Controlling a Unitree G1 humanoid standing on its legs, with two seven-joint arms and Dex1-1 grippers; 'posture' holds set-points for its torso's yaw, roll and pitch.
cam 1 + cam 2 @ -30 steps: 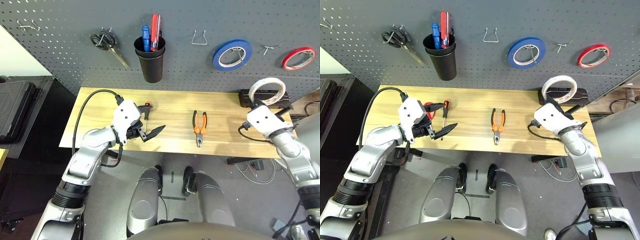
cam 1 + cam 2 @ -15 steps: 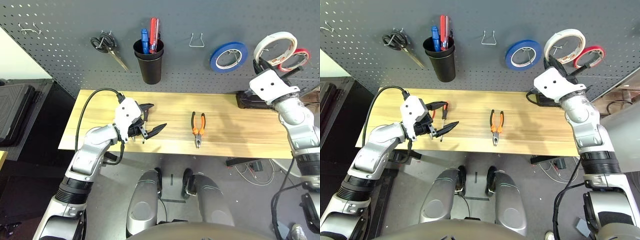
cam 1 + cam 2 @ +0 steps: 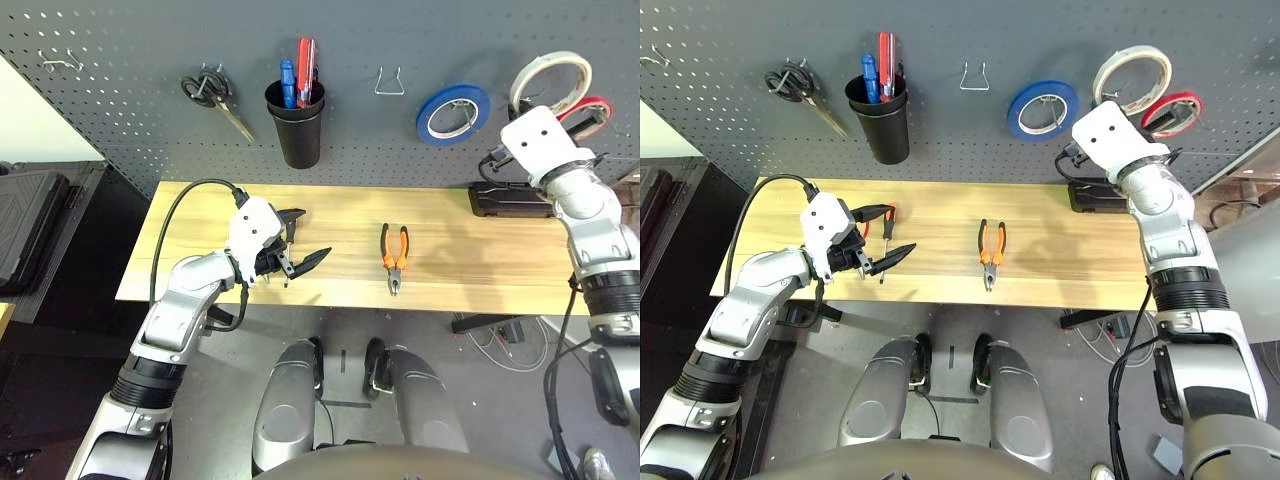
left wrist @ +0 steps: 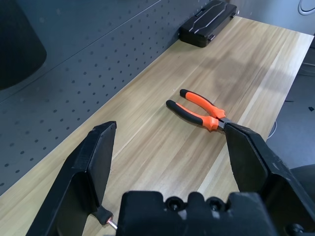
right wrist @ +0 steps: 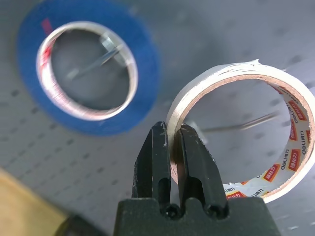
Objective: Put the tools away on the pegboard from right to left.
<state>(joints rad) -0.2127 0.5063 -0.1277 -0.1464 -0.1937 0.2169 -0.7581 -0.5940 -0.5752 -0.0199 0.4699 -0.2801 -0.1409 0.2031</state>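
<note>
Marking: white Chinese characters on red-orange boxes, printed repeatedly on the inner core of my white tape roll (image 5: 241, 130).

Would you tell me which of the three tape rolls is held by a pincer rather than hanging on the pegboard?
The white tape roll: the right pincer is shut on its rim, holding it in front of the pegboard. The blue roll and red roll hang there.

We see silver, segmented forearms ending in white, boxy wrist housings. Our left gripper (image 3: 303, 238) has black, tapered fingers (image 4: 96, 162) with flat inner faces, mounted on a black base with small screws. A black cable loops from the left wrist housing. Our right gripper (image 5: 171, 147) has slim black fingers.
</note>
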